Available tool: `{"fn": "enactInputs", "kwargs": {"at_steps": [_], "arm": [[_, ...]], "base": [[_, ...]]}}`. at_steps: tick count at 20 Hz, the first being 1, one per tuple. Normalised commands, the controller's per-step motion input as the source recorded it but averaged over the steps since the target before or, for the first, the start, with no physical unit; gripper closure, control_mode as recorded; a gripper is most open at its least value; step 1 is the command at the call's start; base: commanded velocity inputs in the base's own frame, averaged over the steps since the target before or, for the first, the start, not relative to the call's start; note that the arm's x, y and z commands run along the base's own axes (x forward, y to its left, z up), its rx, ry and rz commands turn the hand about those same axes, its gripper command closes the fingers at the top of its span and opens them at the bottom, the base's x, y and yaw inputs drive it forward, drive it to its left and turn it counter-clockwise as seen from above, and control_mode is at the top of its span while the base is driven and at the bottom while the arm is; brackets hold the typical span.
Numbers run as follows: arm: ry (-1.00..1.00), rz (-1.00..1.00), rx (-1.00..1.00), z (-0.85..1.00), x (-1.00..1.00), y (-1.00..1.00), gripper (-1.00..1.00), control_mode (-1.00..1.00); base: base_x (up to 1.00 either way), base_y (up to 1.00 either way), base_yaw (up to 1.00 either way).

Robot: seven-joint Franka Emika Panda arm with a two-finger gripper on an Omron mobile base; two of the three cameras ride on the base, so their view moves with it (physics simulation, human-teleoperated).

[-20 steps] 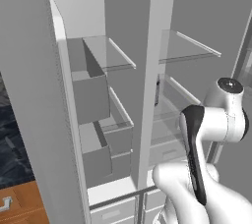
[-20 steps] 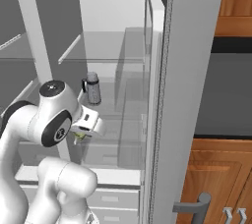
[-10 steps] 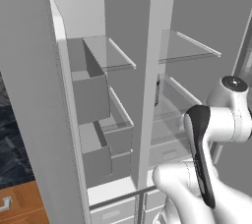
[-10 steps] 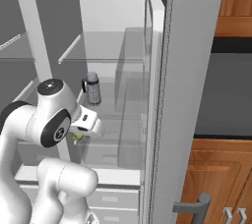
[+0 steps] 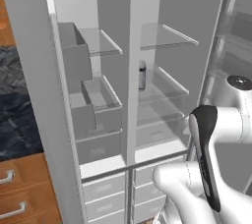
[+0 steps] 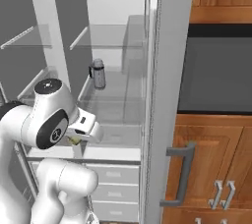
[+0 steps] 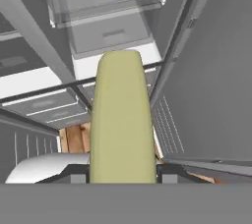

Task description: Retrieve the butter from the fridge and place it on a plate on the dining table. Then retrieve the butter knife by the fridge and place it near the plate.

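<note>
Butter sits gripped in the pincer, jaws closed on its base, long axis running straight out from the fingertips toward frame top. In the right base view the pincer hangs lower left, just outside the open fridge. Next: carry to the plate.

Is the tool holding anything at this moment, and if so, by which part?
Yes: the butter. The tool grips it at its near end, one finger on each long side, and the rest of the stick sticks out ahead.
</note>
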Motion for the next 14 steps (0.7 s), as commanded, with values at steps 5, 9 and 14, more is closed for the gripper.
{"fn": "enactInputs", "kwargs": {"at_steps": [5, 9, 14], "arm": [[0.00, 0.00, 0.00, 0.00, 0.00, 0.00, 1.00, 1.00], [0.00, 0.00, 0.00, 0.00, 0.00, 0.00, 1.00, 1.00], [0.00, 0.00, 0.00, 0.00, 0.00, 0.00, 1.00, 1.00]], "base": [[-0.91, 0.11, 0.00], [-0.92, 0.21, 0.00], [-0.86, 0.20, -0.01]]}}
